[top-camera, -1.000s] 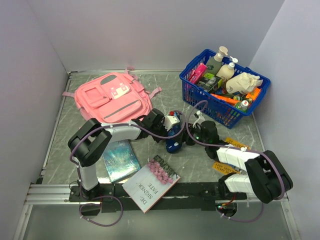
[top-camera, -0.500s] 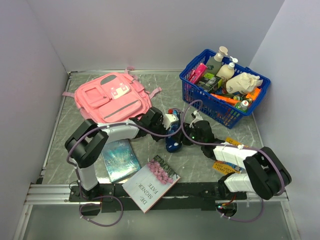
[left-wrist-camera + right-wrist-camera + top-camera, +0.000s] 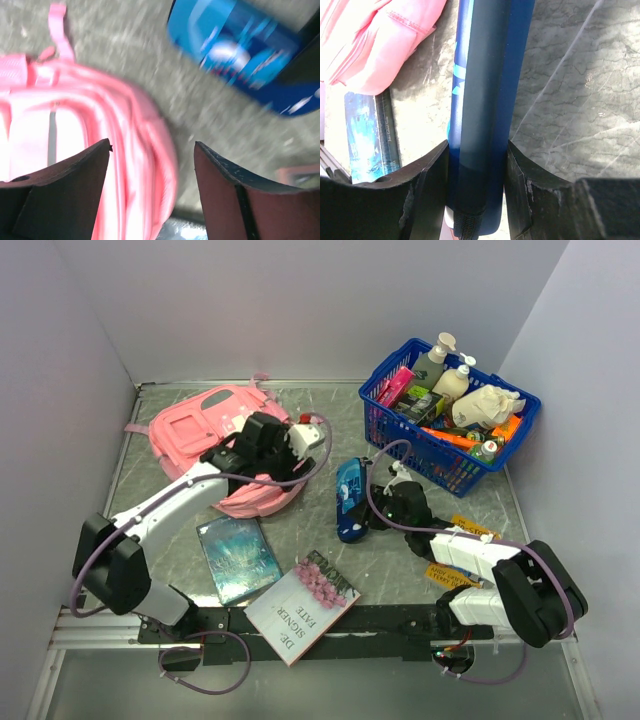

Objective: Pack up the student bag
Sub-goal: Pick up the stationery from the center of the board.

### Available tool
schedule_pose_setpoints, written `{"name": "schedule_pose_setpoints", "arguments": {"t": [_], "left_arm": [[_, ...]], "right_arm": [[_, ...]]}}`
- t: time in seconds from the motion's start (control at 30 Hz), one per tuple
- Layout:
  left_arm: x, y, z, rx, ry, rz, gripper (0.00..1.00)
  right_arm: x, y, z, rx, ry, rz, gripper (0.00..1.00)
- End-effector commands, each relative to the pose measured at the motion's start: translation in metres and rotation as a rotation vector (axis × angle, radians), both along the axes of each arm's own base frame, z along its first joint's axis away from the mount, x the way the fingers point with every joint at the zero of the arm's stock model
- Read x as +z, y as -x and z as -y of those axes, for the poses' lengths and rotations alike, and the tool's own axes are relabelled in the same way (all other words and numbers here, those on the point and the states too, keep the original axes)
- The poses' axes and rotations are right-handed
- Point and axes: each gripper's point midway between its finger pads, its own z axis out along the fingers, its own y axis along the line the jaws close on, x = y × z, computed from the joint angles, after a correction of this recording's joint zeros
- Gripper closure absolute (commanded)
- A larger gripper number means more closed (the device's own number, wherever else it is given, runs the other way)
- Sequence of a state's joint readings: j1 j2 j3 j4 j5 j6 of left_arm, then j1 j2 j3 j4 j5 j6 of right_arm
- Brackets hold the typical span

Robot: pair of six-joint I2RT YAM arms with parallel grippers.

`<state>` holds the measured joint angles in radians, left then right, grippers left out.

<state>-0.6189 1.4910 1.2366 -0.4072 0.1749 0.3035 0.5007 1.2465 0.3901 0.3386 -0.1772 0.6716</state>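
top view: the bag (image 3: 205, 435) lies flat at the back left of the table (image 3: 300, 530), well apart from the basket (image 3: 445, 455) at the back right. the left gripper (image 3: 308, 438) hangs over the bag's right edge. the right gripper (image 3: 362, 508) sits at a blue pouch (image 3: 349, 495) mid-table. a teal book (image 3: 238, 558) and a white book (image 3: 303, 607) lie near the arm bases.

left wrist: blurred. the fingers (image 3: 60, 195) stand apart with nothing between them, so the grip is released. the bag shows below and left, seemingly not touched, with the pouch at upper right.

right wrist: both fingers (image 3: 427, 195) press the pouch's sides, grasping it. the bag fills the upper left corner, and the teal book lies beside it.
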Motion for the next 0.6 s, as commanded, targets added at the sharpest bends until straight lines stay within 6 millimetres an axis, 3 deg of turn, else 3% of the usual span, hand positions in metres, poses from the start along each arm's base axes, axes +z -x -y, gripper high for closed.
{"name": "schedule_pose_setpoints", "arguments": {"t": [0.0, 0.1, 0.23, 0.33, 0.43, 0.57], "left_arm": [[-0.065, -0.001, -0.059, 0.073, -0.230, -0.044, 0.26], [-0.074, -0.022, -0.083, 0.152, -0.244, -0.030, 0.23], [-0.071, -0.047, -0.104, 0.238, -0.257, 0.048, 0.22], [-0.055, -0.057, -0.100, 0.245, -0.216, 0.077, 0.22], [-0.045, -0.047, -0.086, 0.195, -0.150, 0.032, 0.23], [-0.025, -0.013, -0.061, 0.055, -0.029, -0.066, 0.26]], "right_arm": [[0.006, -0.003, 0.005, -0.014, -0.011, 0.038, 0.65], [0.010, -0.002, 0.004, -0.008, -0.027, 0.043, 0.65], [0.013, 0.001, 0.004, -0.004, -0.042, 0.057, 0.65], [0.013, 0.004, 0.003, 0.004, -0.049, 0.052, 0.66], [0.013, 0.004, 0.001, 0.012, -0.058, 0.050, 0.66], [0.012, 0.004, 0.001, 0.017, -0.053, 0.045, 0.66]]}}
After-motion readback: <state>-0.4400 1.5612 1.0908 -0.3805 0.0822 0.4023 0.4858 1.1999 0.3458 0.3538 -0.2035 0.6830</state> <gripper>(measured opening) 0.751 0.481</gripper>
